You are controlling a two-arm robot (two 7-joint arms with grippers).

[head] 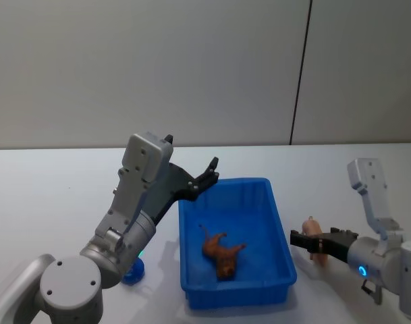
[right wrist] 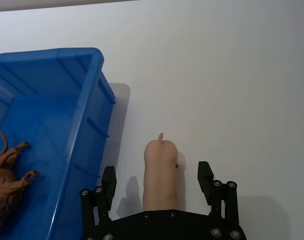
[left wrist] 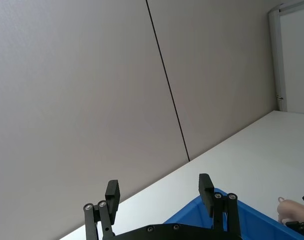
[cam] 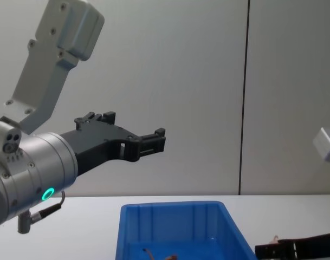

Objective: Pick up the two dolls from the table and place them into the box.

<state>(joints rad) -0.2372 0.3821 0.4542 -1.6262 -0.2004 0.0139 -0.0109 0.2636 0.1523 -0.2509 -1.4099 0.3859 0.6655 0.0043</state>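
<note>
The brown lion doll (head: 222,255) lies on its side on the floor of the blue box (head: 281,233), also seen in the right wrist view as the lion (right wrist: 7,180). To the right of the box (right wrist: 92,115), the pale pink doll (head: 313,226) rests on the white table (head: 57,196). My right gripper (head: 312,243) is low at the table, open, with its fingers (right wrist: 108,181) on either side of the pink doll (right wrist: 160,172) and gaps showing. My left gripper (head: 193,152) hangs raised over the box's back left corner, open and empty (left wrist: 159,190).
A small blue object (head: 133,272) sits on the table under my left arm, left of the box. A grey wall with a dark vertical seam (head: 299,74) stands behind the table. Bare tabletop lies to the far left and behind the box (cam: 173,225).
</note>
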